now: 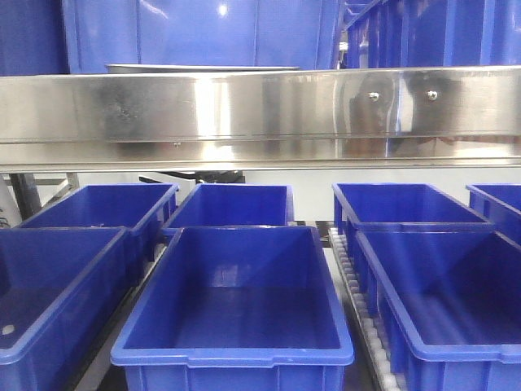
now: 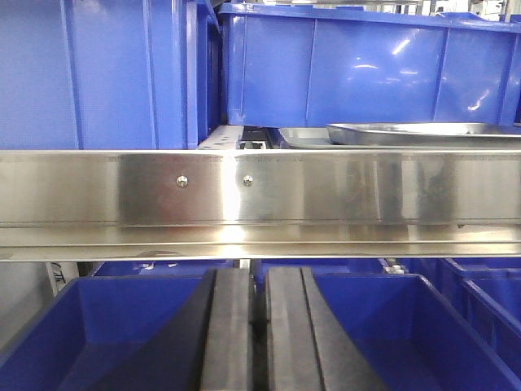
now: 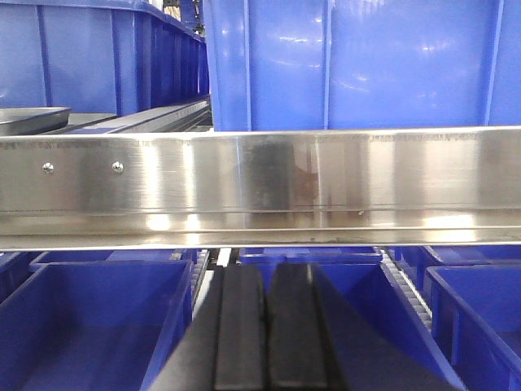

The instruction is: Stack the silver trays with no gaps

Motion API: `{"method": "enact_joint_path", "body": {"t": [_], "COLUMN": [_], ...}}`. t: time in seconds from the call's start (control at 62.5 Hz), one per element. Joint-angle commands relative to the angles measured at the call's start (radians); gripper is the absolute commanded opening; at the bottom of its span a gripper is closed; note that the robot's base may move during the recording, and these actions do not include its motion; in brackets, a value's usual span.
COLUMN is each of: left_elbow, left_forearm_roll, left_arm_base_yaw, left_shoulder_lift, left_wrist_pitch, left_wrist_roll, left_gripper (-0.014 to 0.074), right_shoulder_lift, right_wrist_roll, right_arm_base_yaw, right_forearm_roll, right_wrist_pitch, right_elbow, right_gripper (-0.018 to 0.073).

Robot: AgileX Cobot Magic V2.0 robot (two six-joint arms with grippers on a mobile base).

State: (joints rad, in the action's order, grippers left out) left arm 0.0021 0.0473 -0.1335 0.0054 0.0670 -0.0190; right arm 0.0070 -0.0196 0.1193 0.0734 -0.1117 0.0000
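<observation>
A silver tray [image 1: 203, 68] shows edge-on as a thin strip on the upper shelf, just above the steel beam [image 1: 260, 106]. In the left wrist view a silver tray [image 2: 423, 133] lies at the upper right behind the beam, with a flatter grey tray surface [image 2: 303, 138] to its left. The right wrist view catches a tray rim [image 3: 28, 119] at the far left. My left gripper [image 2: 259, 281] hangs below the beam, shut and holding nothing. My right gripper [image 3: 266, 277] is likewise shut and empty below the beam. Both are well short of the trays.
The polished beam [image 2: 260, 204] with screws spans every view between the grippers and the shelf. Tall blue bins [image 2: 366, 65] stand behind the trays. Several open blue bins [image 1: 236, 301] sit on roller lanes [image 1: 358, 301] below.
</observation>
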Motion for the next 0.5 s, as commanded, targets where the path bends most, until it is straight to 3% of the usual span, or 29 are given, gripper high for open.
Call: {"method": "enact_joint_path", "body": {"t": [0.0, 0.48], "left_elbow": [-0.002, -0.002], "left_forearm_roll": [0.002, 0.002], "left_arm_base_yaw": [0.001, 0.001], "left_shoulder_lift": [-0.005, -0.005], "left_wrist_pitch": [-0.02, -0.028], "left_wrist_roll": [0.004, 0.004], "left_gripper": [-0.0016, -0.0016], "right_shoulder_lift": [-0.007, -0.007], "right_wrist_roll": [-0.009, -0.009], "right_arm_base_yaw": [-0.002, -0.002], "right_forearm_roll": [-0.008, -0.008], "right_wrist_pitch": [0.014, 0.014], "right_elbow": [0.0, 0.0], "right_gripper": [-0.0079, -0.0079]}}
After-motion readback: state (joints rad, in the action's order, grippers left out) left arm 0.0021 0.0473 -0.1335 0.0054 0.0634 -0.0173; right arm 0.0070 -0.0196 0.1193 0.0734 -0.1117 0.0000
